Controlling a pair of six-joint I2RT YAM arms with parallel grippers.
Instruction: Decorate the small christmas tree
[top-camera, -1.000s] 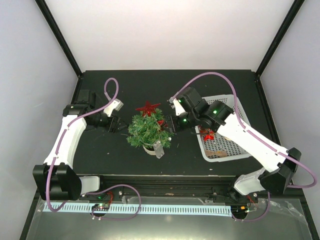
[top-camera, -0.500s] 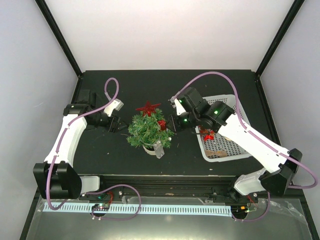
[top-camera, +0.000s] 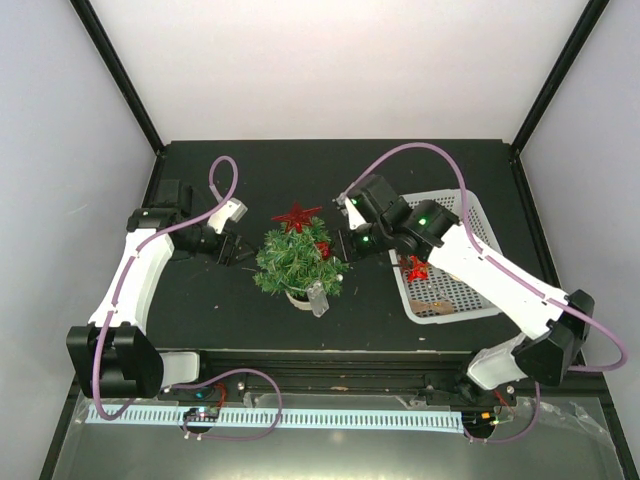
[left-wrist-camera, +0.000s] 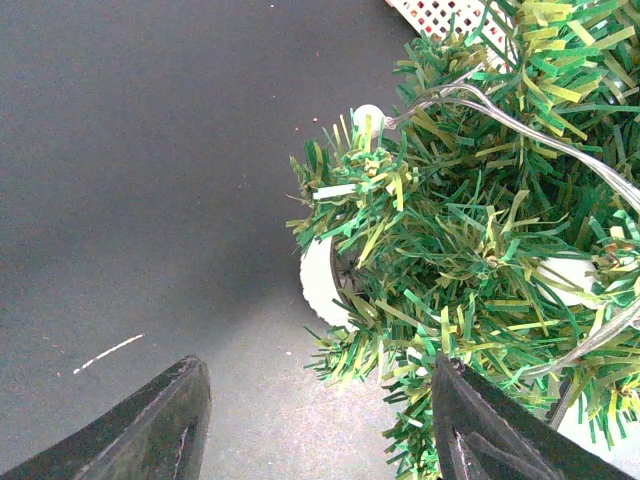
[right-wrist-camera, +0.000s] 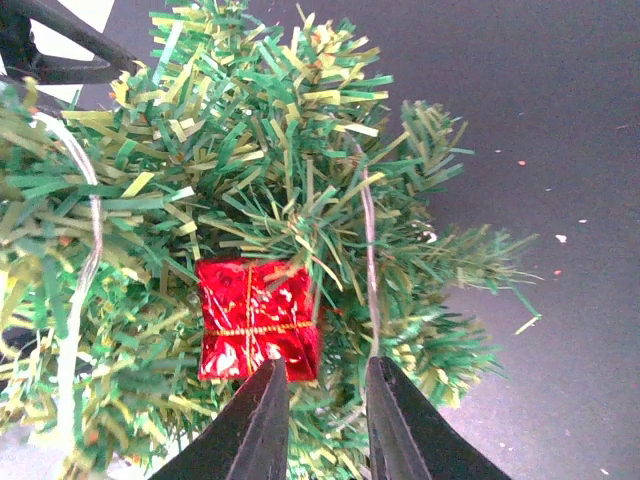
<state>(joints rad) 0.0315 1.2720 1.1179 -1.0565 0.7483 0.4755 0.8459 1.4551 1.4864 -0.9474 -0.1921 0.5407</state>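
The small christmas tree (top-camera: 295, 262) stands mid-table in a cream-white pot (left-wrist-camera: 318, 288), with a red star (top-camera: 296, 216) on top and a clear light string (left-wrist-camera: 500, 115) through its needles. A red foil gift box (right-wrist-camera: 255, 320) rests in the branches on its right side (top-camera: 323, 249). My right gripper (right-wrist-camera: 325, 392) is at the tree's right edge, beside that box. Its jaws stand narrowly apart, with only needles and a thin thread between them. My left gripper (left-wrist-camera: 320, 430) is wide open at the tree's left (top-camera: 238, 250), its right finger brushing the lower branches.
A white mesh basket (top-camera: 468, 215) sits at the right under the right arm, with a red ornament (top-camera: 415, 268) and a brownish piece (top-camera: 432, 297) inside. A clear plastic piece (top-camera: 318, 298) leans by the pot's front. Walls enclose the black table.
The right jaws have narrowed a good deal and the right arm has edged left toward the tree. The gift box stays in the branches. The left arm has not moved.
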